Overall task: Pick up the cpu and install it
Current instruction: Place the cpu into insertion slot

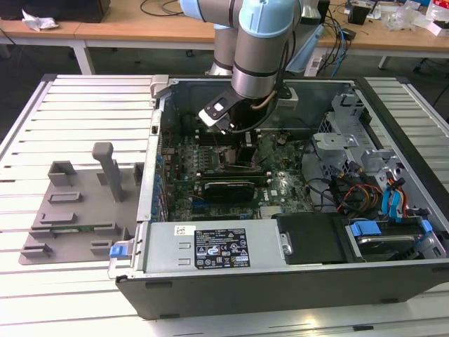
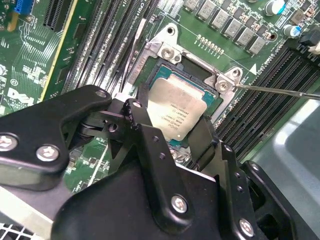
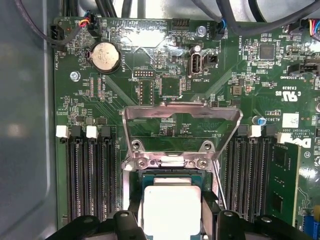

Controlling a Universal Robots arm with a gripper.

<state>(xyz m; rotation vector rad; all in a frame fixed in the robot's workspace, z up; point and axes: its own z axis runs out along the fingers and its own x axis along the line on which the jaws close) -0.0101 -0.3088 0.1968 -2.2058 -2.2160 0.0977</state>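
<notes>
The cpu (image 2: 177, 107), a small square chip with a pale silver top, lies flat in the motherboard's socket (image 2: 167, 50). It also appears in the first wrist view as the cpu (image 3: 171, 202), just below the raised metal load plate (image 3: 182, 120). My gripper (image 2: 172, 122) has one black finger against each of two opposite edges of the chip and looks shut on it. In the exterior view the arm (image 1: 259, 49) reaches down into the open computer case (image 1: 231, 249), with the gripper (image 1: 245, 149) low over the board.
Rows of black memory slots (image 3: 90, 175) flank the socket, and a green memory strip (image 3: 282, 180) stands in one of them. A thin socket lever (image 2: 280, 91) sticks out sideways. A grey fixture tray (image 1: 77, 203) lies on the table at the exterior view's left.
</notes>
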